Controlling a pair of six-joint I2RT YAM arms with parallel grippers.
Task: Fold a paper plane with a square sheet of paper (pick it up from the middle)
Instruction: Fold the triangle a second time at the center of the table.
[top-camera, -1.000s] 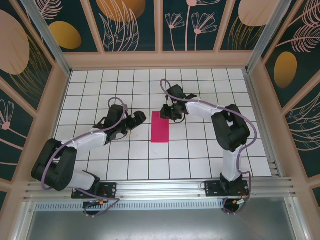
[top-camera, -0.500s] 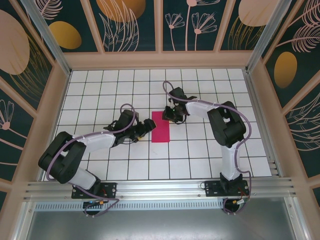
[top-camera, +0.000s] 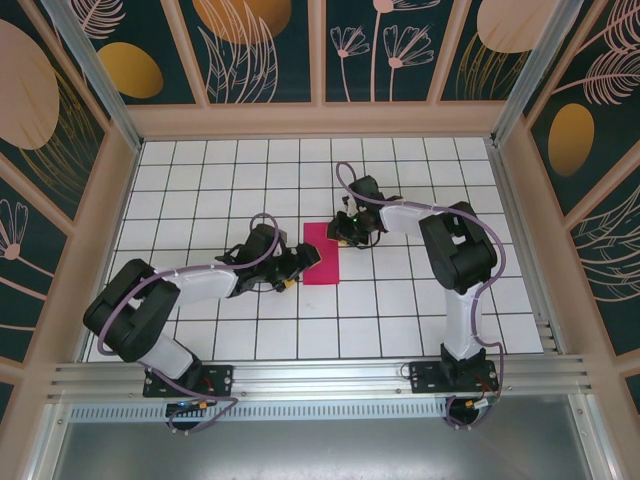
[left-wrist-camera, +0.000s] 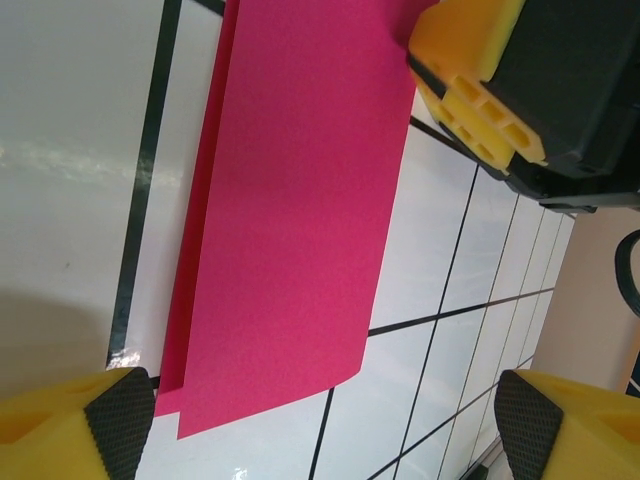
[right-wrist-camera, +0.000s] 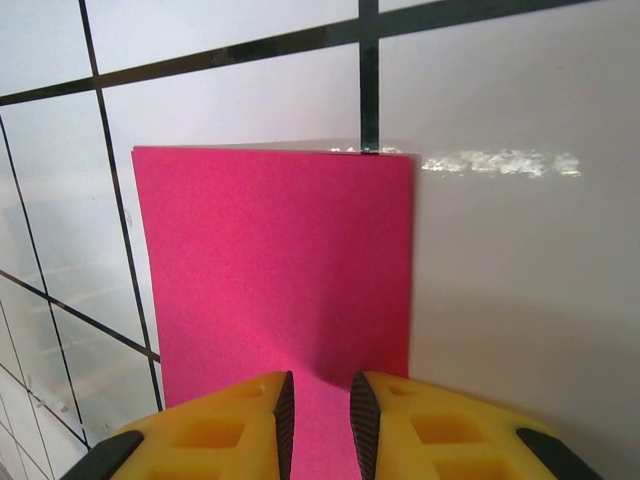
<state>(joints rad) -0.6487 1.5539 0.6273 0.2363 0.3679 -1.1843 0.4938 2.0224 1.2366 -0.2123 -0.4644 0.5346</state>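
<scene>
The square sheet of paper (left-wrist-camera: 290, 220) looks matt; the gridded table (left-wrist-camera: 70, 180) glossy.

**Operator:** What's under my right wrist?

**Spotter:** You're looking down on the square sheet of paper (right-wrist-camera: 270, 270). It lies as a magenta rectangle on the white table (right-wrist-camera: 520, 300), long way running away from you. Your right gripper (right-wrist-camera: 319, 402) sits over its near end, close to the right edge.

**Operator:** And the jaws?

**Spotter:** Your yellow fingers (right-wrist-camera: 215, 432) stand close together, with a narrow strip of pink showing between the black pads (right-wrist-camera: 284, 415). I can't tell whether they pinch it. A black grid line (right-wrist-camera: 368, 70) meets the sheet's far edge near the right corner.
</scene>
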